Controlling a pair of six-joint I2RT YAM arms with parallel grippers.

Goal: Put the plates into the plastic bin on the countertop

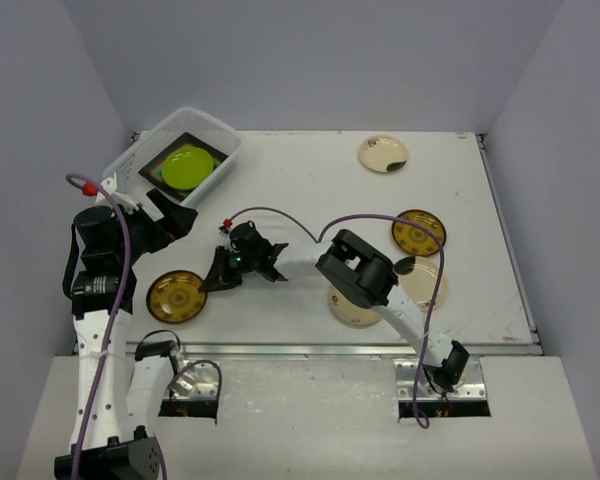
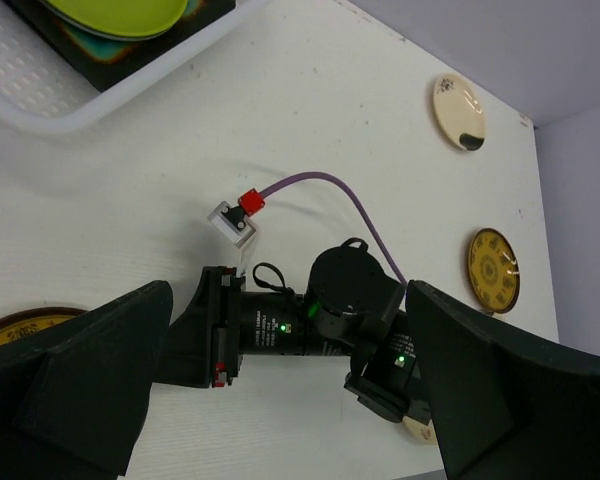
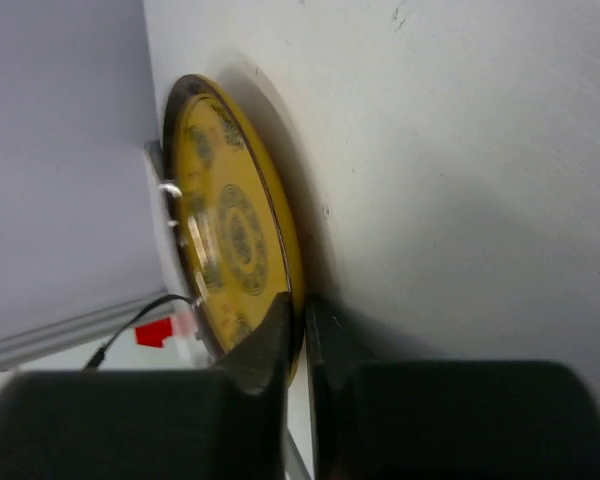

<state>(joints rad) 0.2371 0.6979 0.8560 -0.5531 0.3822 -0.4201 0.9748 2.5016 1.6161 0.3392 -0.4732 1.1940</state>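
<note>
Count: 7 plates in view, 1 plastic bin (image 1: 215, 123), 2 arms.
- In the bin: 2. A round, glossy lime green plate (image 1: 187, 166) sits on a dark-rimmed square plate (image 2: 140, 48).
- On or just over the countertop (image 1: 300, 175): 5, all round. 2 are mustard-patterned, 3 are cream.

Bin is translucent white plastic, rectangular, with a rolled rim. Countertop is flat matte white.

Right pincer (image 3: 302, 312): clamped on the rim of the mustard plate (image 3: 230, 240), one finger on each side of the edge. Can't tell if the plate is off the surface.

Right arm reaches across toward the left side, forearm low. Its elbow is folded over a half-hidden cream plate (image 1: 352, 310). Behind that elbow, well away from the pincer, are the second mustard plate (image 1: 419, 231) and another cream plate (image 1: 425, 285). The blotched cream plate (image 1: 383, 153) is furthest off.

Left pincer (image 1: 170, 218): fingers wide apart, nothing between them. It is held above the table and looks down on the right wrist. The bin's near corner is just beside it. Seen from the right pincer, the bin lies beyond the left one.
</note>
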